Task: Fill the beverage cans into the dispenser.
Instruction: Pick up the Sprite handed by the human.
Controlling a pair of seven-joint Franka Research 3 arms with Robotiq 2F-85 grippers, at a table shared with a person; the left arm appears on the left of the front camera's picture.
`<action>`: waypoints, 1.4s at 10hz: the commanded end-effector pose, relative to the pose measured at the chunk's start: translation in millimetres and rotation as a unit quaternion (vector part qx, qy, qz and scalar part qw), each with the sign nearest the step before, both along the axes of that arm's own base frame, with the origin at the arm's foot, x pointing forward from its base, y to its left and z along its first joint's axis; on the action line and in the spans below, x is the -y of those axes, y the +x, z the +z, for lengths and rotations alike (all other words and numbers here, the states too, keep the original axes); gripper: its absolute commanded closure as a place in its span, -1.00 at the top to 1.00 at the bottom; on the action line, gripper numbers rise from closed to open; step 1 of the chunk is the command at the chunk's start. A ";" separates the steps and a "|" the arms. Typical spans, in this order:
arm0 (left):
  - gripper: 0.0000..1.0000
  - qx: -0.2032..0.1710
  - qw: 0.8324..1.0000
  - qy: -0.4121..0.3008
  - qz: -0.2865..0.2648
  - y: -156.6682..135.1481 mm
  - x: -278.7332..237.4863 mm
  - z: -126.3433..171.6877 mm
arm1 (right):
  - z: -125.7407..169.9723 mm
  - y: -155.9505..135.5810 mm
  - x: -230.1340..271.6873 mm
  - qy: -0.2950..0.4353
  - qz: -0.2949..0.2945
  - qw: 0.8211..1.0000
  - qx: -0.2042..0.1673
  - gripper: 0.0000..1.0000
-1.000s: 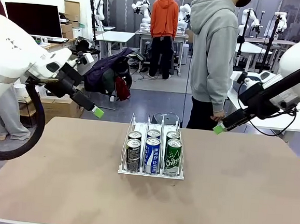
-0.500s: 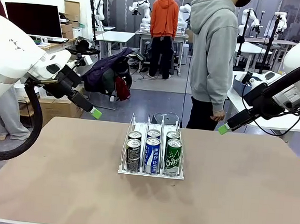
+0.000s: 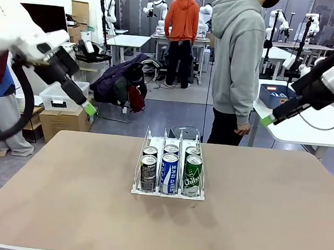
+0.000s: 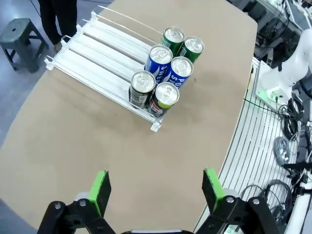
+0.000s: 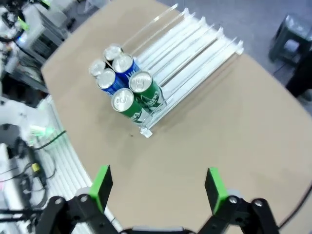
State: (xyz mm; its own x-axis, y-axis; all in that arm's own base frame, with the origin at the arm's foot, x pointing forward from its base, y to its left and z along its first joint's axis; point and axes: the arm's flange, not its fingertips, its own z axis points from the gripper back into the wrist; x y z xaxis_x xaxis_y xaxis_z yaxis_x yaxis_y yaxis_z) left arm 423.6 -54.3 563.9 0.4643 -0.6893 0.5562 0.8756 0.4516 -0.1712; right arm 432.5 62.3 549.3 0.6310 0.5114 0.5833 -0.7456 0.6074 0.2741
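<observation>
Left pincer (image 4: 156, 187) and right pincer (image 5: 158, 187) gape empty. Six cans (image 3: 169, 172) bunch at the dispenser (image 4: 97, 51) front (apparently against its stop), so a careless descent could topple them.

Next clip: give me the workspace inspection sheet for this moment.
Surface: tan table, no spills seen.
Job's things: white wire dispenser mid-table; six cans, two per lane, at the robot's end; far ends of the lanes empty.
Clutter: nothing seen.
Grippers: left gripper and right gripper open, raised off to the sides, holding nothing.
Cables: coils on the white ribbed stand off the table's edge.
Surroundings: person in grey hoodie at far side.
</observation>
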 end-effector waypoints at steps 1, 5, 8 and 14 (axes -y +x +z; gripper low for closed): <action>1.00 0.030 0.999 0.023 -0.015 11.0 -10.8 29.9 | 33.9 20.7 13.9 -0.016 0.035 0.999 0.031 1.00; 1.00 0.101 0.994 0.044 0.026 4.6 -18.8 76.3 | 111.2 23.8 29.6 -0.054 0.022 0.994 0.097 1.00; 1.00 0.175 0.984 0.029 0.030 -20.1 -13.2 105.2 | 140.9 12.8 30.7 -0.079 0.009 0.987 0.137 1.00; 1.00 0.149 0.988 0.024 0.032 -9.5 -14.0 113.7 | 146.7 13.6 32.4 -0.066 0.019 0.988 0.137 1.00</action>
State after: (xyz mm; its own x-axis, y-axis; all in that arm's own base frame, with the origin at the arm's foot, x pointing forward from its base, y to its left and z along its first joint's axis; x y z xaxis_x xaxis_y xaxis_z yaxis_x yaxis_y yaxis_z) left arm 414.2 -42.8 674.3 0.3286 -0.6895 0.6454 0.8513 0.5122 0.1138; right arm 445.5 29.7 694.6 0.4365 0.6110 0.6604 -0.7990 0.6007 -0.0276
